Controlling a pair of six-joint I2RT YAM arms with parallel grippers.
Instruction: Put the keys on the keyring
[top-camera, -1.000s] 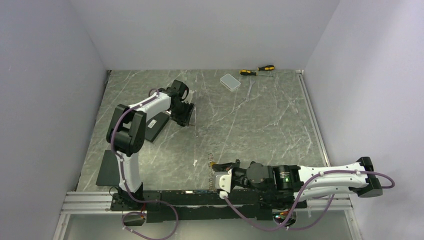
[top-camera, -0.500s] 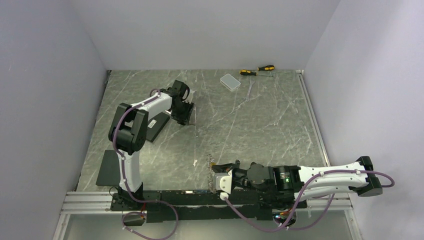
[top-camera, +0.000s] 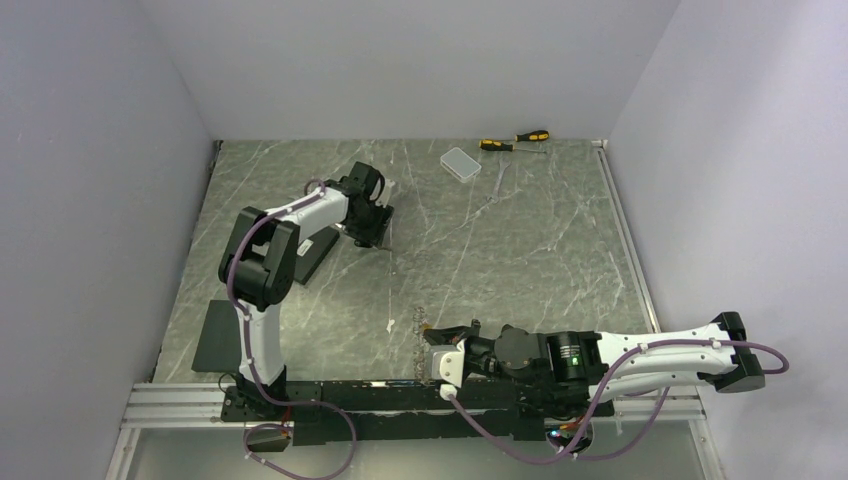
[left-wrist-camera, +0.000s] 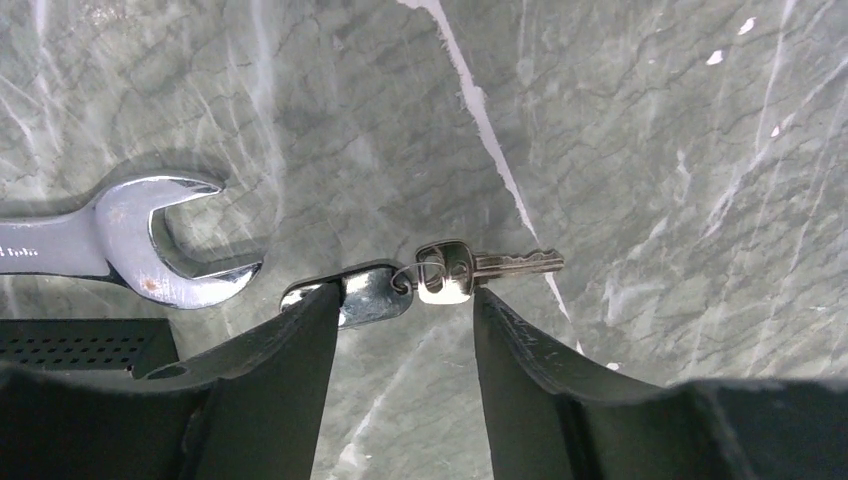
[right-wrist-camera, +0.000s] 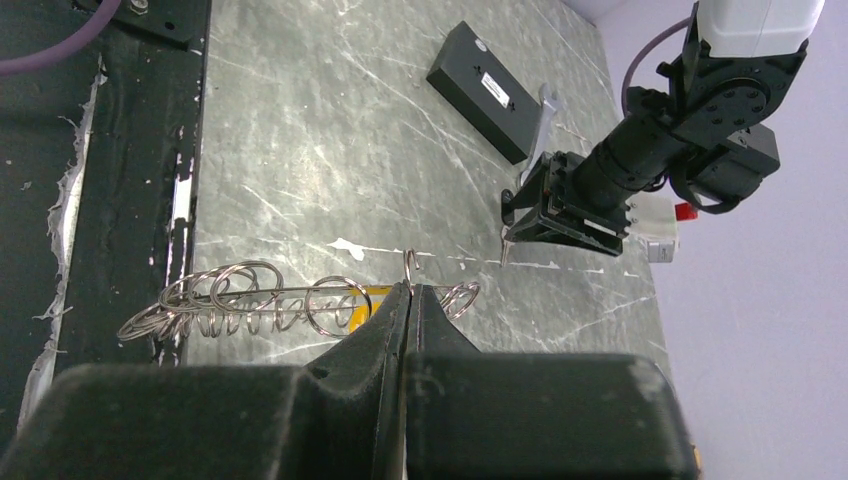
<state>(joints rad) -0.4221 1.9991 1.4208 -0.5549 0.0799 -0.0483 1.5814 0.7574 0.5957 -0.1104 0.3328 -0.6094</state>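
Tabletop (left-wrist-camera: 650, 150) | key (left-wrist-camera: 445, 272) between spread left fingers (left-wrist-camera: 290, 370) | right fingers (right-wrist-camera: 385, 335) pinch keyring (right-wrist-camera: 240, 298)

Soft, even white light fills our overhead view, with faint shadows under the arms. In our left wrist view, glare flares on the spanner (left-wrist-camera: 110, 230), and the left gripper (left-wrist-camera: 400, 300) blurs dark along the bottom. In our right wrist view, the keyring (right-wrist-camera: 262, 303) glints sharply while the right gripper (right-wrist-camera: 410, 290) is a soft black mass.

The keys (left-wrist-camera: 445, 272) lie on the table (left-wrist-camera: 650, 150) near the spanner (left-wrist-camera: 150, 240), keyring (right-wrist-camera: 290, 305) well apart.
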